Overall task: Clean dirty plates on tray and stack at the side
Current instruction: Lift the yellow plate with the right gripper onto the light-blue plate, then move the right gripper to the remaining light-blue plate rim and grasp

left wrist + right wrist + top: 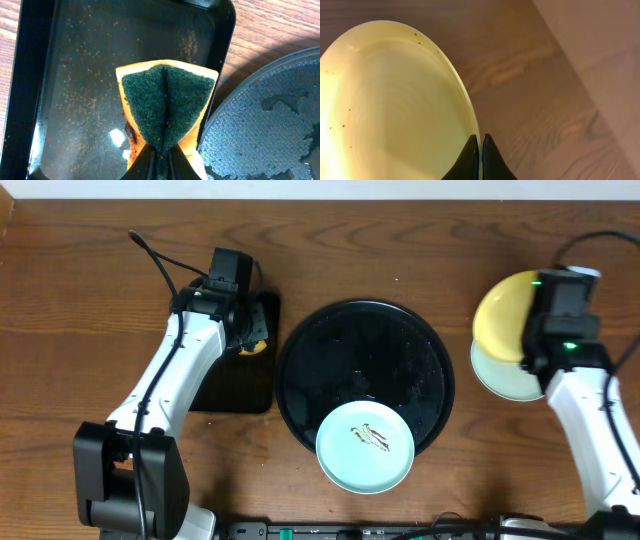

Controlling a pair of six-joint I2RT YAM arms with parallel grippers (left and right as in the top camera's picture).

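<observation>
— Between the right gripper's (480,138) closed jaws sits the yellow plate (395,100), nipped by its rim. Most of it hangs ahead of the gripper and to its left.
— What's under it?
— A mint plate (497,380) on the table (80,300), below the gripper and a little back toward the arm's base. I'd judge this is the stacking step.
— Do they touch?
— I cannot tell from these views. I'd level the yellow plate, centre it over the mint one, lower it until it seats, and only then part the jaws. Released on a tilt, it could slide off.
— And the left gripper (160,155)?
— It is clamped on the sponge (165,100), which folds around the jaws, right over the small tray (75,75). The round tray (340,350) lies just to its right, and the streaked plate (365,445) overhangs that tray's near rim. Park the sponge there until the right arm is free.
</observation>
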